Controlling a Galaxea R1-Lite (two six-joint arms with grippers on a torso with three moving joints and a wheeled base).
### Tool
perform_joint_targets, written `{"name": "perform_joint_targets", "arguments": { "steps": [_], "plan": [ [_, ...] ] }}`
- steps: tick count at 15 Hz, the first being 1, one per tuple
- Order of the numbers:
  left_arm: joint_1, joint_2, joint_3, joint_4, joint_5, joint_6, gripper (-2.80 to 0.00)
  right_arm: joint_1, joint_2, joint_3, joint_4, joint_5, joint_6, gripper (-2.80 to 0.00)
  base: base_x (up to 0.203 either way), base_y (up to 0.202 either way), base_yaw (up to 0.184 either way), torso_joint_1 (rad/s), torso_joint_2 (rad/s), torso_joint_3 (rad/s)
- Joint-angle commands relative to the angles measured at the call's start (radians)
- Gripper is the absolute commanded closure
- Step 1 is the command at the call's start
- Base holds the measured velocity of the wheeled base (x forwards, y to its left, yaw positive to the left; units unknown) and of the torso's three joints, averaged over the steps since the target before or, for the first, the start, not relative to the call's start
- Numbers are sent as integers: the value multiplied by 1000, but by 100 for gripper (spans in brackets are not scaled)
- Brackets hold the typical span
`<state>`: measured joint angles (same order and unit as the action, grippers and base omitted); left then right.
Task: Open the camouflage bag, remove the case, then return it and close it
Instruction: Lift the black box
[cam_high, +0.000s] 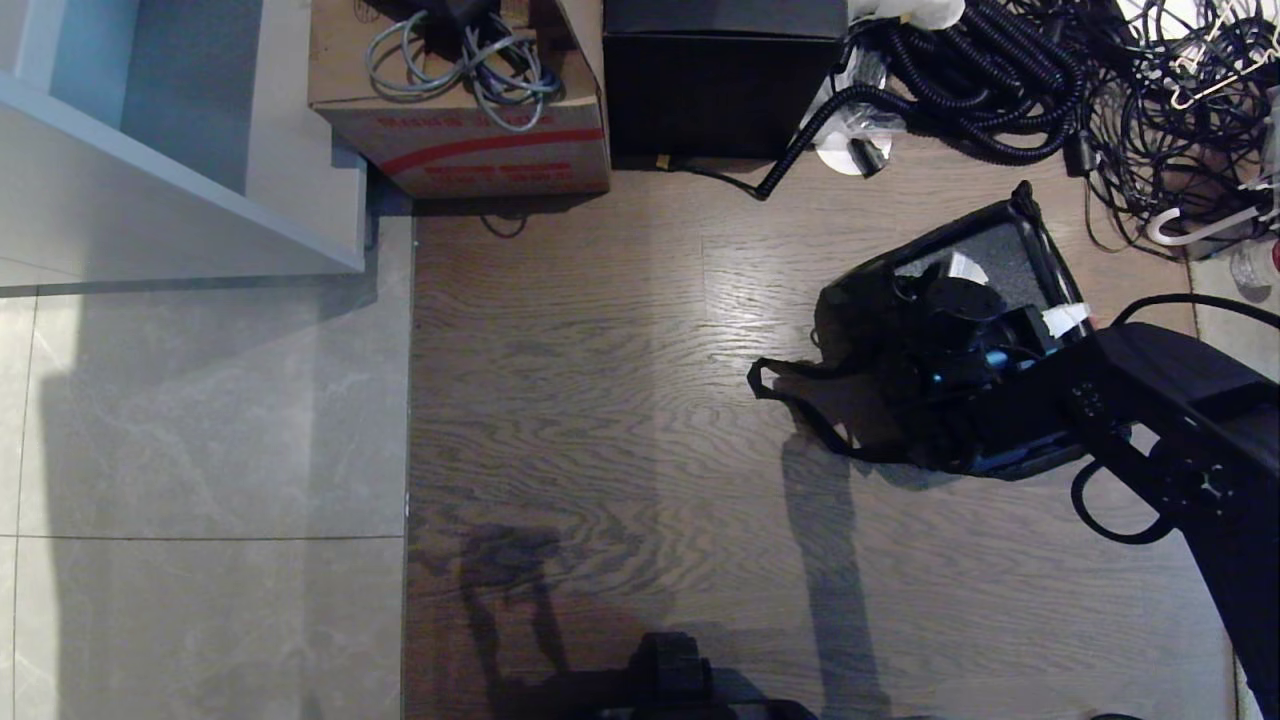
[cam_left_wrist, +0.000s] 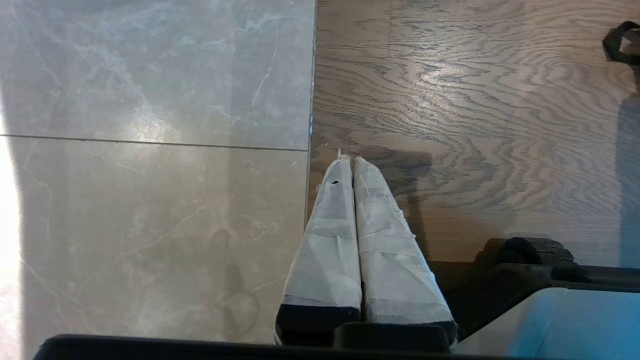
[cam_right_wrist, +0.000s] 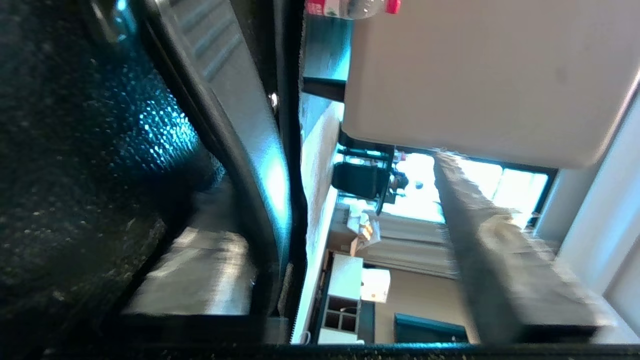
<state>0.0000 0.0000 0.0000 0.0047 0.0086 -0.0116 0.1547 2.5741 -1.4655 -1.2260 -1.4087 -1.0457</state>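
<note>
The camouflage bag sits on the wood floor at the right and looks dark from above. A grey speckled panel shows inside its black rim, and its strap trails to the left. My right gripper reaches into the bag's top from the lower right. In the right wrist view the right gripper is open. One finger lies by the case's speckled surface. The bag's black zippered edge stands between the jaws, and the other finger is clear of it. My left gripper is shut and parked above the floor.
Along the back stand a red-striped cardboard box holding cables, a plain black cube box and a heap of coiled black cables. A white cabinet fills the upper left. My base shows at the bottom edge.
</note>
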Motion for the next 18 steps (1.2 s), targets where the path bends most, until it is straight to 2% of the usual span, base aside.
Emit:
{"name": "perform_joint_targets", "arguments": {
  "steps": [1,2,6,13,18],
  "plan": [
    [0,0,0,0,1,-1,0,8,37,-5,-10,-9,11,0,0,0,0,0,0,0],
    [0,0,0,0,1,-1,0,13,37,-7,-3,-9,39,0,0,0,0,0,0,0],
    [0,0,0,0,1,-1,0,45,53,-4,-31,-9,60,0,0,0,0,0,0,0],
    [0,0,0,0,1,-1,0,234,-18,117,-18,-27,168,0,0,0,0,0,0,0],
    [0,0,0,0,1,-1,0,243,-69,151,25,-30,186,0,0,0,0,0,0,0]
  ]
}}
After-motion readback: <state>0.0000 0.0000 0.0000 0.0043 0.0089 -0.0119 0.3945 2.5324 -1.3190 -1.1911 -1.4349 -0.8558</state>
